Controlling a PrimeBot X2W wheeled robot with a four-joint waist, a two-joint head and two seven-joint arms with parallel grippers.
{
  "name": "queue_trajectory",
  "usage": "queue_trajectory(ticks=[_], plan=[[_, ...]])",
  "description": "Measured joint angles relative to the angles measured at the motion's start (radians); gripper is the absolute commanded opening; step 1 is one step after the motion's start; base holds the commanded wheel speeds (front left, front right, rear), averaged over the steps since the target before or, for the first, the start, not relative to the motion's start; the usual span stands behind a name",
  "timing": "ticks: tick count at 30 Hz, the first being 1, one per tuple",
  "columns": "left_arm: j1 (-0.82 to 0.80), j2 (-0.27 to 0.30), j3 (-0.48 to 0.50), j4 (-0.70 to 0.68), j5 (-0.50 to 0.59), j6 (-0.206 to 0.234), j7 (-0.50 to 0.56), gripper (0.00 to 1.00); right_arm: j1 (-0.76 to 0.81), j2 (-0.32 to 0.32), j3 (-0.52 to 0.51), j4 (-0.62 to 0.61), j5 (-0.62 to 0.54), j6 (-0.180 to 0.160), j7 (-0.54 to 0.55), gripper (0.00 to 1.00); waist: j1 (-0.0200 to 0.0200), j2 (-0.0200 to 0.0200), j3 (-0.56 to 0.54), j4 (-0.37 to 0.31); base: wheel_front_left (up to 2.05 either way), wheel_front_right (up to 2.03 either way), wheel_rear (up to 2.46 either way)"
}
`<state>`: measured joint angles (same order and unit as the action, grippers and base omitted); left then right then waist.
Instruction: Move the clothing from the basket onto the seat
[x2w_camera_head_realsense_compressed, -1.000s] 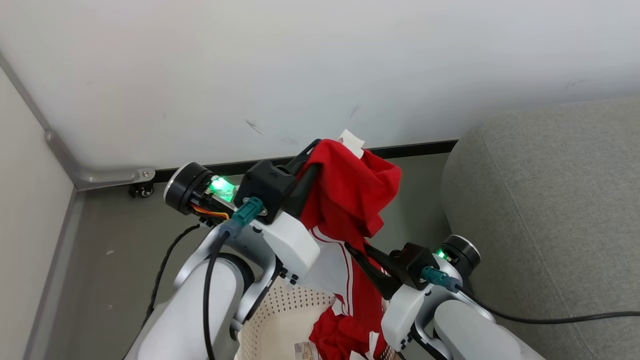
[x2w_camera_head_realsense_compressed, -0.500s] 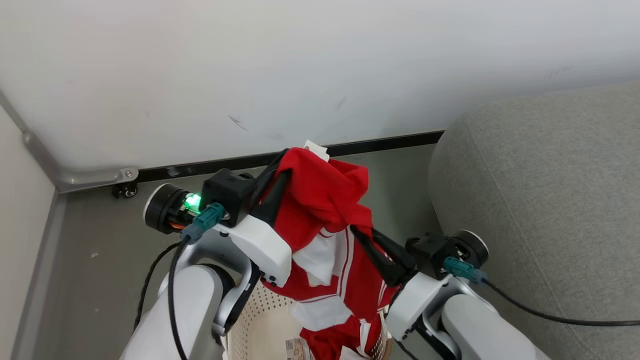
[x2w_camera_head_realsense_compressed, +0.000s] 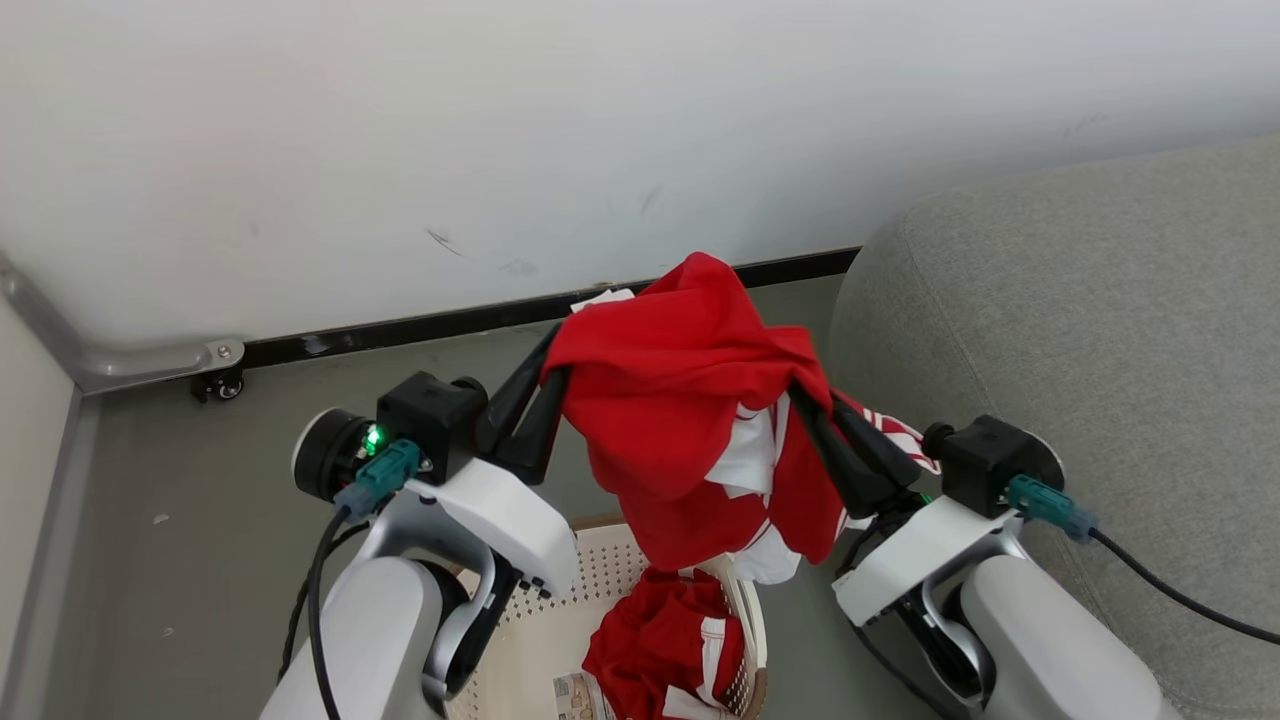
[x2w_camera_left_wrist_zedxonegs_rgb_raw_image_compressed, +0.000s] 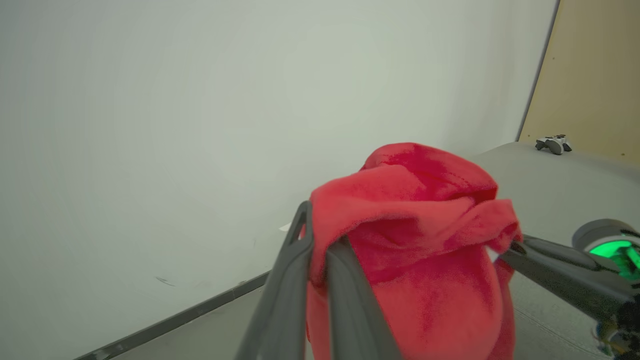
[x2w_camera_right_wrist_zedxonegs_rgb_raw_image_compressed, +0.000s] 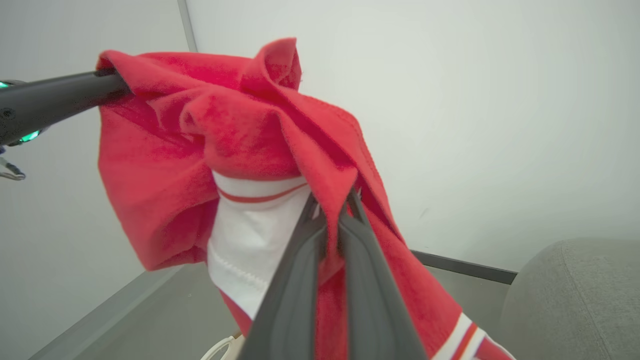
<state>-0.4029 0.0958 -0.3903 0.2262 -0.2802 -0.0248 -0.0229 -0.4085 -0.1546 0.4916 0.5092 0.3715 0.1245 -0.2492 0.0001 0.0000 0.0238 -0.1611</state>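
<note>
Both arms reach forward and upward, forearms angled in toward each other. The left end effector (x2w_camera_head_realsense_compressed: 555, 360) has its fingers pinched together on one bunched edge of a red garment (x2w_camera_head_realsense_compressed: 670, 400). The right end effector (x2w_camera_head_realsense_compressed: 805, 395), likewise closed, grips the opposite edge, so the cloth hangs slung between them. Below the two end effectors the basket (x2w_camera_head_realsense_compressed: 555, 630) sits on the grey floor (x2w_camera_head_realsense_compressed: 200, 480), with more red clothing (x2w_camera_head_realsense_compressed: 655, 640) inside. The grey seat (x2w_camera_head_realsense_compressed: 1080, 300) lies just right of the right end effector. A white wall (x2w_camera_head_realsense_compressed: 500, 120) with a dark baseboard (x2w_camera_head_realsense_compressed: 400, 325) stands beyond both.
</note>
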Motion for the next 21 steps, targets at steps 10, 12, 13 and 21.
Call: queue_trajectory(ticks=[10, 12, 13, 21], plan=[[0.014, 0.000, -0.034, 0.026, -0.011, -0.050, -0.064, 1.00, 0.019, -0.048, -0.082, -0.054, 0.010, 0.000, 0.000, 0.00, 0.0000, 0.0000, 0.002, -0.016, 0.00, 0.00, 0.00], [0.014, 0.000, -0.040, 0.028, -0.017, -0.056, -0.073, 1.00, 0.020, -0.057, -0.102, -0.063, 0.012, 0.000, 0.000, 0.00, 0.0000, 0.0000, 0.001, -0.019, 0.00, 0.00, 0.00], [0.014, 0.000, -0.043, 0.028, -0.017, -0.059, -0.076, 1.00, 0.020, -0.062, -0.110, -0.069, 0.015, 0.000, 0.000, 0.00, 0.0000, 0.0000, 0.000, -0.021, 0.00, 0.00, 0.00], [0.014, -0.003, -0.061, 0.029, -0.025, -0.072, -0.102, 1.00, 0.045, -0.089, -0.167, -0.092, 0.016, 0.000, 0.000, 0.00, 0.0000, 0.0000, -0.011, -0.032, 0.00, 0.00, 0.00]])
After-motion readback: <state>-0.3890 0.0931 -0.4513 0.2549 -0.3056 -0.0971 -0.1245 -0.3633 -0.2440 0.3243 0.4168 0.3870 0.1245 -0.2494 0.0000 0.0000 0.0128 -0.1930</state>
